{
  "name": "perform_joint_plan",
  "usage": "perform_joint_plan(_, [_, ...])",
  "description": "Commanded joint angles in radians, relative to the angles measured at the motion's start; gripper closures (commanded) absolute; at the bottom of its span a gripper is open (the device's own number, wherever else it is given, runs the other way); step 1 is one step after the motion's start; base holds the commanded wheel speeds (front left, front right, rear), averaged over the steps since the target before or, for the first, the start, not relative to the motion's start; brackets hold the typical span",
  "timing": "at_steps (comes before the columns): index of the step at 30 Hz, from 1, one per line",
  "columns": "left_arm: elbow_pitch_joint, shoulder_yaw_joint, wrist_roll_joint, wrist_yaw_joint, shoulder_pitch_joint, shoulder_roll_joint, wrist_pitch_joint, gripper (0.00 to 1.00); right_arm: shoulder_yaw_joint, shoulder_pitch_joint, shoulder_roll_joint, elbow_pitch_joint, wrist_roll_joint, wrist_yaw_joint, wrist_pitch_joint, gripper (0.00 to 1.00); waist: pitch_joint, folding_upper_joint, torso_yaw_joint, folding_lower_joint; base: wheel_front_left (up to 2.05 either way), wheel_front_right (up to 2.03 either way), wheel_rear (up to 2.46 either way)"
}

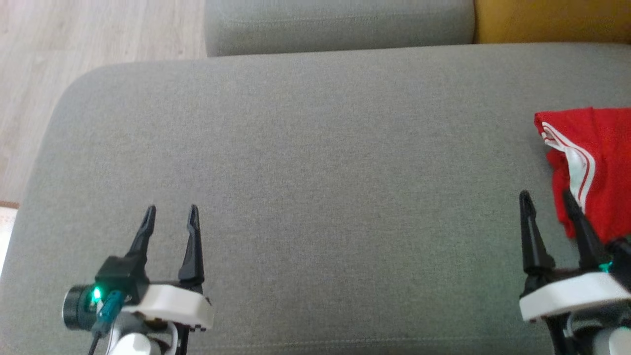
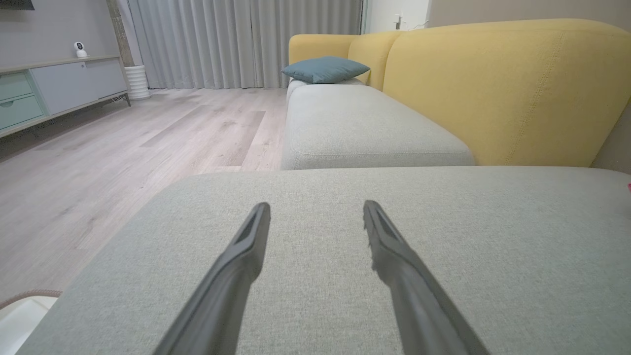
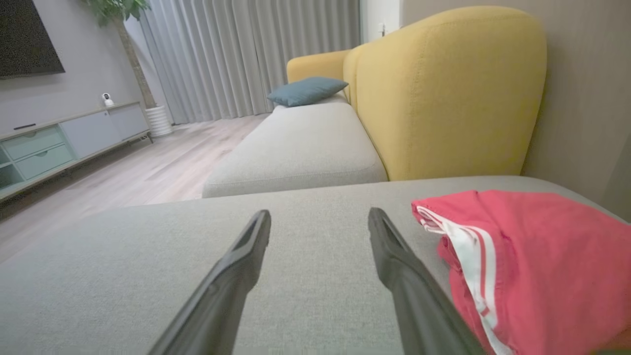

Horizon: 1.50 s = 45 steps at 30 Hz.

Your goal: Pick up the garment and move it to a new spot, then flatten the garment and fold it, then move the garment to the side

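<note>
Head view, garment [image 1: 599,162]: red with white stripes, bunched at the right end of the grey cushion [image 1: 315,148].
Head view, left gripper [image 1: 172,209]: fingers wide apart, holding nothing, well apart from the garment.
Head view, right gripper [image 1: 546,195]: wide, empty, just beside the garment.
Left wrist view: spread fingers over the cushion; a blue pillow [image 2: 325,69] lies far off.
Right wrist view: the garment lies to the right of the fingers, before the yellow backrest [image 3: 443,98].

no readable text, no labels, no brands, no numbers
</note>
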Motion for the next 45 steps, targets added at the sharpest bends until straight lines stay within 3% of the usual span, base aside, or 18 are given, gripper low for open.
perform_joint_plan(1, [-0.024, 0.045, -0.008, -0.007, -0.027, 0.025, -0.008, 0.0, 0.023, -0.005, -0.007, -0.043, -0.011, 0.007, 0.007, 0.0, -0.014, -0.0001, -0.004, 0.0001, 0.0, 0.0, 0.0])
perform_joint_plan(13, [0.011, 0.044, -0.038, -0.042, 0.014, 0.056, -0.01, 0.0, 0.024, 0.073, 0.009, -0.087, -0.022, 0.007, 0.045, 0.0, -0.07, -0.0001, -0.034, 0.0001, 0.0, 0.0, 0.0])
perform_joint_plan(45, [0.018, 0.022, -0.02, -0.02, 0.008, 0.08, -0.002, 0.0, 0.031, 0.078, 0.015, -0.101, -0.037, 0.007, 0.056, 0.0, -0.081, -0.0001, -0.025, 0.0001, 0.0, 0.0, 0.0])
